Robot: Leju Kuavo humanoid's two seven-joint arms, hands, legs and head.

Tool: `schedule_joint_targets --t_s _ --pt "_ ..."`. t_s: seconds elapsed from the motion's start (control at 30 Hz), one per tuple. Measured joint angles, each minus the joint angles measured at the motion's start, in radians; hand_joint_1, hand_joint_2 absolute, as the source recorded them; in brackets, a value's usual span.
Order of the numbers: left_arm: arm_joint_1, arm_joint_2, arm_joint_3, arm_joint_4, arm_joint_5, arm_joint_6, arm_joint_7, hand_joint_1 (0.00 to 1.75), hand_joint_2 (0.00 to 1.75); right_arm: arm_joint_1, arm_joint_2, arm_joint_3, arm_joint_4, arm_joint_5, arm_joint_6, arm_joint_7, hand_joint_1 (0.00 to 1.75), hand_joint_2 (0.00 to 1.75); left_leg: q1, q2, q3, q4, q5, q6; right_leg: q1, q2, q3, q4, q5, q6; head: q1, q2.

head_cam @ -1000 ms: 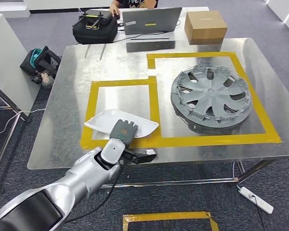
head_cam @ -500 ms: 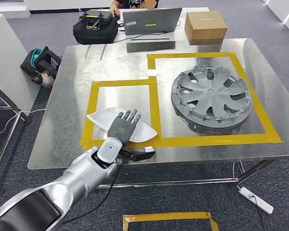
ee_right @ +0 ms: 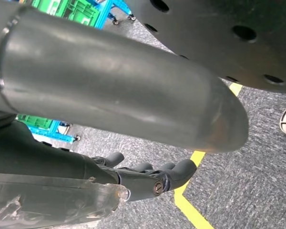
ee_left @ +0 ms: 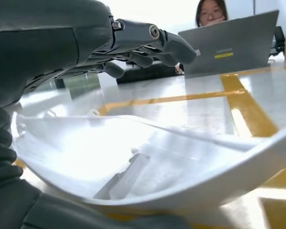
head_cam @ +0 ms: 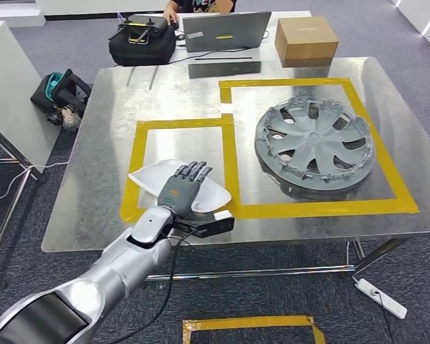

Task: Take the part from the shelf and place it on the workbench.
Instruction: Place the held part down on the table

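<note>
left hand (head_cam: pixel 183 188) lies over the white part (head_cam: pixel 147 175), fingers stretched out flat above it, grasping nothing. right hand (ee_right: pixel 148 176) hangs loose, fingers apart, empty.

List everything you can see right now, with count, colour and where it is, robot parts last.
white part: 1, white, in the left taped square near the table's front edge
wheel cover: 1, grey, in the right taped square
metal table: 1, silver, centre
yellow tape: 2 squares on the table
laptop: 1, grey, far edge
cardboard box: 1, brown, far right
black bag: 1, far left
power strip: 1, white, floor
left hand: 1, dark grey, fingers spread over the white part
right hand: 1, dark, hanging above the floor
</note>
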Motion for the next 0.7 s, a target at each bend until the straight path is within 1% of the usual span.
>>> schedule_joint_targets --t_s 0.1,0.2,0.27,0.37,0.47,0.6,0.7 --pt "0.080 0.007 0.075 -0.119 0.162 -0.003 -0.134 0.00 0.00 0.002 0.000 -0.001 0.000 -0.012 -0.006 0.000 0.00 0.00 0.000 0.000 0.000 0.000 0.000 0.000 0.000 0.000 0.000 0.000 0.000 0.000 0.000 0.000" --pt "0.193 0.023 0.136 -0.300 0.332 0.004 -0.269 0.00 0.00 0.006 0.000 -0.006 0.000 -0.021 -0.013 -0.004 0.00 0.00 -0.001 0.001 0.000 0.000 -0.001 0.001 0.000 0.001 -0.001 0.000 0.000 0.000 0.000 0.000" --pt "0.269 0.043 0.165 -0.430 0.408 0.027 -0.328 0.00 0.00 0.009 0.000 -0.010 0.000 -0.026 -0.018 -0.009 0.00 0.00 -0.001 0.001 -0.001 0.000 -0.002 0.001 0.000 0.002 -0.001 0.000 -0.001 0.000 0.000 0.000" --pt "0.366 0.083 0.199 -0.606 0.440 0.070 -0.364 0.00 0.00 0.013 0.000 -0.015 0.000 -0.030 -0.026 -0.013 0.00 0.00 -0.001 0.001 0.000 0.000 -0.002 0.001 0.000 0.001 -0.001 0.000 -0.002 0.000 0.000 0.000" --pt "0.431 0.121 0.228 -0.725 0.421 0.106 -0.372 0.00 0.00 0.014 0.000 -0.017 0.000 -0.033 -0.032 -0.015 0.00 0.00 0.000 0.001 0.000 0.000 -0.002 0.001 0.000 0.000 -0.001 0.000 -0.002 0.000 0.000 0.000" --pt "0.472 0.147 0.248 -0.806 0.415 0.113 -0.373 0.00 0.00 0.014 0.000 -0.019 0.000 -0.034 -0.033 -0.015 0.00 0.00 0.000 0.000 0.000 0.000 -0.002 0.001 0.000 0.000 0.000 0.000 -0.002 0.000 0.000 0.000" --pt "0.481 0.155 0.253 -0.832 0.411 0.113 -0.374 0.00 0.00 0.014 0.000 -0.020 0.000 -0.034 -0.033 -0.015 0.00 0.00 -0.001 0.000 0.000 0.000 -0.002 0.001 -0.001 0.000 0.000 0.000 -0.001 0.000 0.000 0.000"
